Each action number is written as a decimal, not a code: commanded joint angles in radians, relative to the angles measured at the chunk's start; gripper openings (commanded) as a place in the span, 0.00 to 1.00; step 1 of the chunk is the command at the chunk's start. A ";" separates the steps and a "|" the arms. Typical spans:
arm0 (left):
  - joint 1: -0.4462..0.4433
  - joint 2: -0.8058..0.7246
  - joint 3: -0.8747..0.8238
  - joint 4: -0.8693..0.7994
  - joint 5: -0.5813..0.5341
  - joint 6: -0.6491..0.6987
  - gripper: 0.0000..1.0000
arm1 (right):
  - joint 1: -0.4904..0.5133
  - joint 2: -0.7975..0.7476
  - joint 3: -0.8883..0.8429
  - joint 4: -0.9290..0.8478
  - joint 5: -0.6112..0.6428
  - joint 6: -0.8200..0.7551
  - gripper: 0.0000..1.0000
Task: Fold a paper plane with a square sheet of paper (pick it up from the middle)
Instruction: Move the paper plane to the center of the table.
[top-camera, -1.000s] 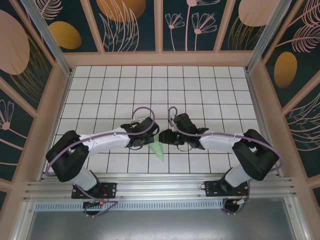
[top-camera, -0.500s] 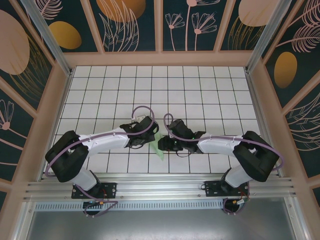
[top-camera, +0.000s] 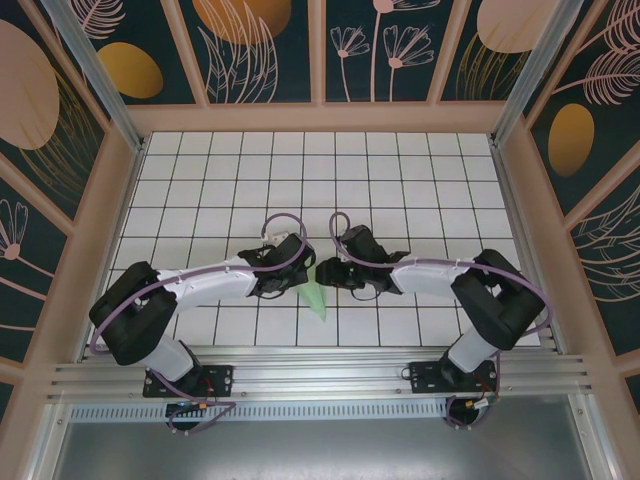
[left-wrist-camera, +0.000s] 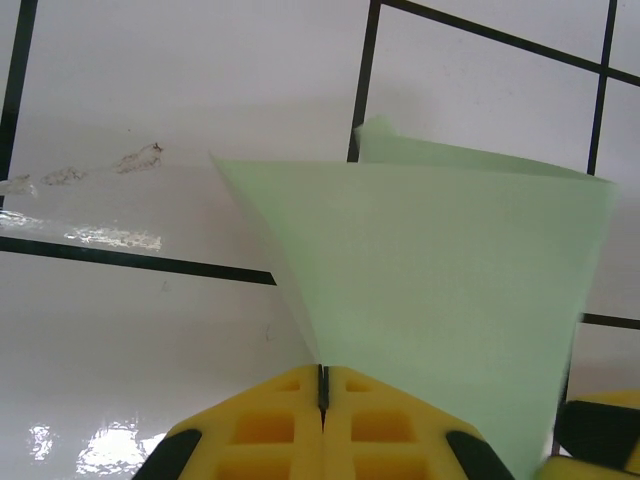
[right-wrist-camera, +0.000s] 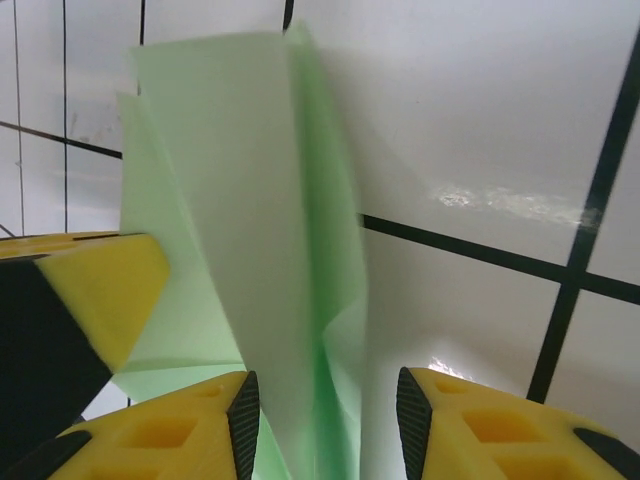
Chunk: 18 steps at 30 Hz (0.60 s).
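Left pincer (left-wrist-camera: 322, 385): yellow fingers pressed together, a thin dark seam between them, clamped on the paper plane (left-wrist-camera: 440, 300). The pale green paper rises from that seam and fans out wide above it, with a second layer peeking over its top edge.

Right pincer (right-wrist-camera: 325, 400): fingers apart. Folded layers of the paper plane (right-wrist-camera: 250, 200) stand upright in the gap, close against the finger on the left of its wrist view. A sliver of white tile shows between the paper and the other finger, so there is no squeeze. A finger (right-wrist-camera: 70, 300) of the other pincer shows at the left edge of that view, just beside the paper.

From above: left pincer (top-camera: 300, 283) and right pincer (top-camera: 325, 272) meet nose to nose near the middle of the table (top-camera: 400, 180), towards its near edge. The paper plane (top-camera: 317, 300) sits between and just below them. Its narrow point hangs towards the arm bases, and its upper end is hidden under the pincers.

The table is white grid tile with black lines. Glare patches and a few smudges show on the tile beside the paper in the left wrist view.
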<state>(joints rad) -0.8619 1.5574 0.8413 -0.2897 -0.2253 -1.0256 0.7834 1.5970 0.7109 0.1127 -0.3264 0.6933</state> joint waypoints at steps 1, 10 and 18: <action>0.006 -0.026 -0.014 0.013 -0.005 0.013 0.00 | 0.004 0.024 0.028 0.033 -0.047 -0.029 0.44; 0.009 -0.026 -0.013 0.011 -0.005 0.011 0.00 | 0.016 0.015 0.029 0.043 -0.058 -0.027 0.45; 0.011 -0.041 -0.025 0.015 -0.017 0.004 0.00 | 0.028 -0.072 -0.018 0.031 -0.020 -0.027 0.46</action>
<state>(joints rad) -0.8589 1.5394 0.8280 -0.2874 -0.2222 -1.0256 0.8024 1.5715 0.7143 0.1337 -0.3656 0.6785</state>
